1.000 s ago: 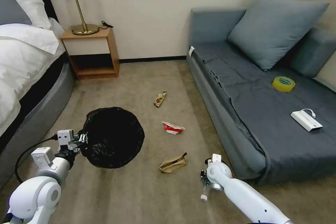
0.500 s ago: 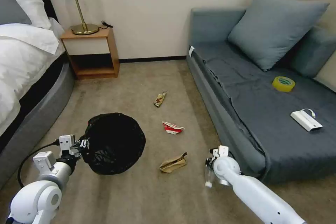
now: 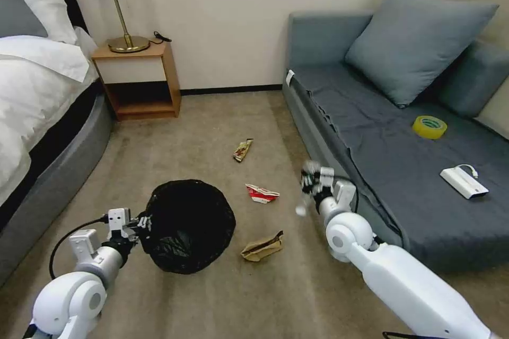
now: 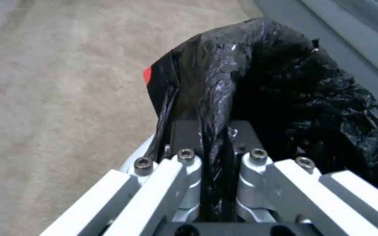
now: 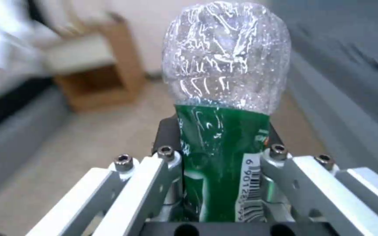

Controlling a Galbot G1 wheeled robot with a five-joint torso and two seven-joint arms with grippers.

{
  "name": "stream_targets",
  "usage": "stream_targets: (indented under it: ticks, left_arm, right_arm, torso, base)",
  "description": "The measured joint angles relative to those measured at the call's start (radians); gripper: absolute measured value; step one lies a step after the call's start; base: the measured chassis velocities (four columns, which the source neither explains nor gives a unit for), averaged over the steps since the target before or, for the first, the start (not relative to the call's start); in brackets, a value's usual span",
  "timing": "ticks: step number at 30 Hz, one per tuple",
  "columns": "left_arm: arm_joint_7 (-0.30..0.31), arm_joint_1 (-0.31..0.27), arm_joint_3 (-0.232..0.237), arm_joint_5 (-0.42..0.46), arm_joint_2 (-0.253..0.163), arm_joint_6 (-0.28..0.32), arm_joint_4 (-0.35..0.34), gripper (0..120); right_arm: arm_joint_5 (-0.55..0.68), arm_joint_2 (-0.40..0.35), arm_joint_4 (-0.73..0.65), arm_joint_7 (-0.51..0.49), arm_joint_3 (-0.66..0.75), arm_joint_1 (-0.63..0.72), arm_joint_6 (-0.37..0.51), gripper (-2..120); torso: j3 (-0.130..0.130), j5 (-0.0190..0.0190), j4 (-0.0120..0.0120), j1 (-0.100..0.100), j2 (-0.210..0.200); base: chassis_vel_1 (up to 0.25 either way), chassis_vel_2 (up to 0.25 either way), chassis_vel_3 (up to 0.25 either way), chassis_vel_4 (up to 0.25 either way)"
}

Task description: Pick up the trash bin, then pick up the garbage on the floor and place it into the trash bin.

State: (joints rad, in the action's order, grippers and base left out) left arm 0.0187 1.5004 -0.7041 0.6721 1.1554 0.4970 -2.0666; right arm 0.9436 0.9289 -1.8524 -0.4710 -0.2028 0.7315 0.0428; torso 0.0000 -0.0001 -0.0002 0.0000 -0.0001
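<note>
the trash bin (image 3: 191, 225) is held off the carpet at the lower left of the head view, its rim pinched by the left gripper (image 3: 142, 221) at the bin's 9 o'clock edge; in the left wrist view the fingers (image 4: 184, 137) are seen clenched on a fold of the black bag (image 4: 259, 82) over the rim

a clear bottle with a green label (image 5: 224, 108) is grasped by the right gripper (image 3: 312, 180), which is raised in front of the grey sofa (image 3: 424, 190); in the right wrist view the fingers (image 5: 166, 137) are closed on the labelled part, with the clear crinkled end sticking out beyond them. in the head view the bottle (image 3: 302, 206) is blurred, just below the gripper

three litter pieces are left on the carpet: a crumpled brown paper bag (image 3: 262, 247) at about 4 o'clock from the bin and near it, a crushed red-and-white carton (image 3: 261, 193) at about 2 o'clock from the bin, and a gold-brown snack wrapper (image 3: 243, 150) farther off toward 12 o'clock from the carton

a yellow tape roll (image 3: 429, 127) and a white box with a cable (image 3: 464, 181) lie on the sofa seat
</note>
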Motion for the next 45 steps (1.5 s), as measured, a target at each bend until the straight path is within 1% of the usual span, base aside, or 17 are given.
stream_targets:
  ticks: [2, 5, 7, 8, 10, 14, 19, 30, 33, 34, 36, 38, 40, 41, 43, 44, 45]
  left_arm:
    - [0.0, 0.001, 0.001, 0.0, 0.001, 0.0, -0.001, 5]
    - [-0.005, 0.009, 0.004, 0.003, 0.006, 0.002, -0.011, 5]
    - [-0.007, 0.011, 0.004, 0.005, 0.006, 0.002, -0.013, 5]
    - [-0.009, 0.014, 0.004, 0.009, 0.009, 0.002, -0.02, 5]
    - [-0.009, 0.018, 0.001, 0.017, 0.012, 0.005, -0.029, 5]
    - [-0.012, 0.03, -0.015, 0.023, 0.019, 0.007, -0.045, 5]
    - [-0.013, 0.048, -0.03, 0.018, 0.027, 0.006, -0.061, 5]
    - [-0.006, 0.081, -0.026, -0.007, 0.072, 0.005, -0.106, 5]
    - [0.006, 0.096, -0.018, -0.014, 0.095, 0.006, -0.128, 5]
    - [0.006, 0.096, -0.018, -0.014, 0.095, 0.006, -0.128, 5]
    - [0.013, 0.11, -0.018, -0.032, 0.122, 0.01, -0.146, 5]
    - [0.015, 0.114, -0.017, -0.041, 0.129, 0.011, -0.15, 5]
    - [0.024, 0.12, -0.012, -0.061, 0.148, 0.013, -0.156, 5]
    - [0.024, 0.12, -0.012, -0.061, 0.148, 0.013, -0.156, 5]
    - [0.035, 0.121, -0.002, -0.072, 0.163, 0.021, -0.162, 5]
    - [0.035, 0.121, -0.002, -0.072, 0.163, 0.021, -0.162, 5]
    - [0.037, 0.122, 0.0, -0.078, 0.167, 0.022, -0.162, 5]
  right_arm:
    - [0.0, -0.002, -0.008, 0.01, -0.012, -0.013, -0.014, 19]
    - [0.001, -0.001, -0.045, 0.083, -0.103, -0.099, -0.087, 19]
    - [0.001, 0.0, -0.049, 0.099, -0.125, -0.116, -0.098, 19]
    - [-0.003, 0.009, -0.056, 0.156, -0.199, -0.163, -0.129, 19]
    - [-0.025, 0.024, -0.049, 0.205, -0.277, -0.195, -0.153, 19]
    - [-0.081, 0.058, -0.014, 0.235, -0.37, -0.2, -0.176, 19]
    - [-0.133, 0.083, 0.017, 0.267, -0.421, -0.182, -0.179, 19]
    - [-0.258, 0.15, 0.097, 0.245, -0.493, -0.114, -0.175, 19]
    - [-0.31, 0.162, 0.133, 0.25, -0.497, -0.082, -0.18, 30]
    - [-0.31, 0.162, 0.133, 0.25, -0.497, -0.082, -0.18, 30]
    - [-0.341, 0.154, 0.145, 0.27, -0.488, -0.062, -0.183, 41]
    - [-0.35, 0.15, 0.148, 0.278, -0.484, -0.057, -0.184, 45]
    - [-0.361, 0.139, 0.152, 0.302, -0.473, -0.055, -0.186, 57]
    - [-0.361, 0.139, 0.152, 0.302, -0.473, -0.055, -0.186, 57]
    - [-0.374, 0.135, 0.151, 0.32, -0.464, -0.055, -0.189, 68]
    - [-0.374, 0.135, 0.151, 0.32, -0.464, -0.055, -0.189, 68]
    - [-0.375, 0.135, 0.148, 0.324, -0.462, -0.055, -0.189, 73]
  torso:
    - [0.0, -0.0001, 0.0, 0.0, 0.0]
    - [0.0, -0.0001, 0.0003, 0.0, 0.0]
    - [0.0, -0.0002, 0.0002, 0.0, 0.0]
    - [0.0, 0.0, 0.0003, 0.0, 0.0]
    - [0.0, -0.0002, 0.0003, 0.0, 0.0]
    - [0.0, 0.0, 0.0003, 0.0, 0.0]
    - [0.0, 0.0001, 0.0002, 0.0, 0.0]
    - [0.0, 0.0, 0.0002, 0.0, 0.0]
    - [0.0, 0.0, 0.0001, 0.0, 0.0]
    - [0.0, 0.0, 0.0001, 0.0, 0.0]
    - [0.0, 0.0001, 0.0001, 0.0, 0.0]
    - [0.0, 0.0001, 0.0001, 0.0, 0.0]
    - [0.0, 0.0, 0.0, 0.0, 0.0]
    - [0.0, 0.0, 0.0, 0.0, 0.0]
    - [0.0, 0.0001, 0.0001, 0.0, 0.0]
    - [0.0, 0.0001, 0.0001, 0.0, 0.0]
    - [0.0, 0.0001, 0.0, 0.0, 0.0]
  base:
    - [0.0, 0.0, 0.0, 0.0]
    - [0.0, 0.0, 0.0, 0.0]
    - [0.0, 0.0, 0.0, 0.0]
    - [0.0, 0.0, 0.0, 0.0]
    - [0.0, 0.0, 0.0, 0.0]
    - [0.0, 0.0, 0.0, 0.0]
    - [0.0, 0.0, 0.0, 0.0]
    - [0.0, 0.0, 0.0, 0.0]
    - [0.0, 0.0, 0.0, 0.0]
    - [0.0, 0.0, 0.0, 0.0]
    - [0.0, 0.0, 0.0, 0.0]
    - [0.0, 0.0, 0.0, 0.0]
    - [0.0, 0.0, 0.0, 0.0]
    - [0.0, 0.0, 0.0, 0.0]
    - [0.0, 0.0, 0.0, 0.0]
    - [0.0, 0.0, 0.0, 0.0]
    - [0.0, 0.0, 0.0, 0.0]
